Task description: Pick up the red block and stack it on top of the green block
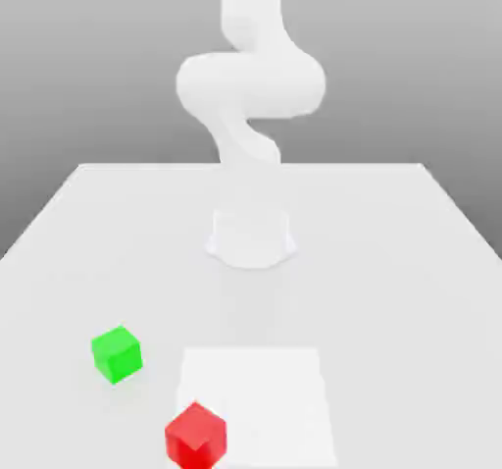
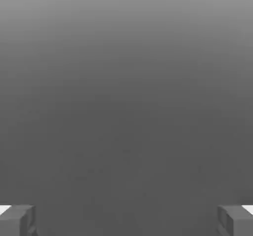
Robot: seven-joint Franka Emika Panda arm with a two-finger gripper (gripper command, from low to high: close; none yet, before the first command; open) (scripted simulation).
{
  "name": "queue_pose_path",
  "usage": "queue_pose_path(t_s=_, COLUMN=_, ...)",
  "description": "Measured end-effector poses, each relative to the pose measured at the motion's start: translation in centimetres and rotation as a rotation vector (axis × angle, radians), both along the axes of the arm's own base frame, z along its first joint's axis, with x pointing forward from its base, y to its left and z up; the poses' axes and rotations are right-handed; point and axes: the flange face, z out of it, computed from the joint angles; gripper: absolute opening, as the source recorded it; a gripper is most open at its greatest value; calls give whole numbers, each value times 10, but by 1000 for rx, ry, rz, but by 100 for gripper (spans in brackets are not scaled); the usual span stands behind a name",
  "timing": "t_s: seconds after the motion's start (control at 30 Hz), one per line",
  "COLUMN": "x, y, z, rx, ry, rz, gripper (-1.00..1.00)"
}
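Observation:
The red block (image 1: 196,436) rests on the white table near the front edge, at the corner of a brighter white square patch (image 1: 257,398). To the exterior view's left of it and a bit farther back sits the green block (image 1: 117,353), apart from the red one. The white arm (image 1: 249,84) rises from its base (image 1: 251,237) at the table's middle and curves upward out of the picture. In the hand view my gripper (image 2: 126,220) is open, its two grey fingertips (image 2: 18,219) far apart with nothing between them, against a plain grey background.
The table's back edge (image 1: 251,166) runs behind the arm's base. Bare table surface lies to the exterior view's right of the blocks and around the base.

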Motion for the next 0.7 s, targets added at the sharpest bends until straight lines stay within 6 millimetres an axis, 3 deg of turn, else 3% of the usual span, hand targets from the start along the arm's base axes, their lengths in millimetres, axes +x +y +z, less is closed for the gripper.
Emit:
queue_pose_path(t_s=0.17, x=59, y=-11, z=-82, rx=31, ry=143, rz=-117, gripper=0)
queue_pose_path(t_s=0.33, x=98, y=-25, z=-170, rx=69, ry=278, rz=-228, gripper=0)
queue_pose_path(t_s=0.5, x=119, y=-41, z=-264, rx=115, ry=410, rz=-336, gripper=0)
queue_pose_path(t_s=0.7, x=120, y=-58, z=-376, rx=184, ry=568, rz=-468, gripper=0)
